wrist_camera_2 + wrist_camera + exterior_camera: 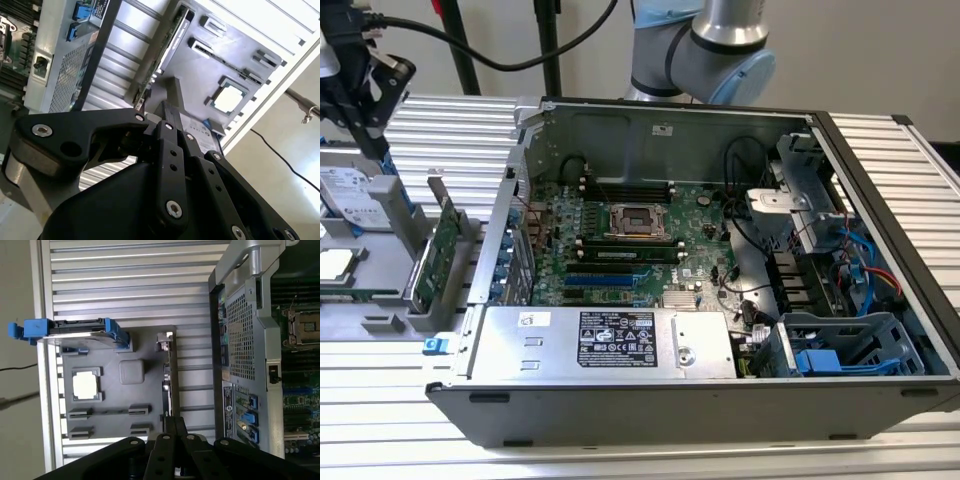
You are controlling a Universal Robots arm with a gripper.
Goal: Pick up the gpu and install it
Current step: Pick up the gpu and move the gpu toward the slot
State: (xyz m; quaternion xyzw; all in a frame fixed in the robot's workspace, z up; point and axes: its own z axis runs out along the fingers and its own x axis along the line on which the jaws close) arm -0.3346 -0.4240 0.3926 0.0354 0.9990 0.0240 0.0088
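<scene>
Presently, I find the gripper (175,422) hovering over the grey fixture tray (115,395), in the upper left of the exterior frame. In the first wrist view its jaws look drawn together with nothing between them; I judge it closed and carrying no load.

The gpu (438,255) is in the tray at the exterior view's left, just beside the computer case (620,120). It stands on its long edge in a slot. I judge that this posture presents its upper edge to a pinch from above. The gripper is apart from it, with no contact observed. In the first wrist view the card appears edge-on as a thin line, and the closed tips sit roughly in line with its length, near one end.

Other parts share the tray. The hard drive (350,195) rests in blue holders in the upper left of the exterior frame. The cpu (86,386) lies flat in its own recess, well apart from the card.

The case lies on its side with the panel off, so the motherboard (650,245) faces upward at centre frame. I take this as arranged to allow a straight downward insertion. The blue expansion slots (605,281) hold no card, and installation has not begun.
</scene>
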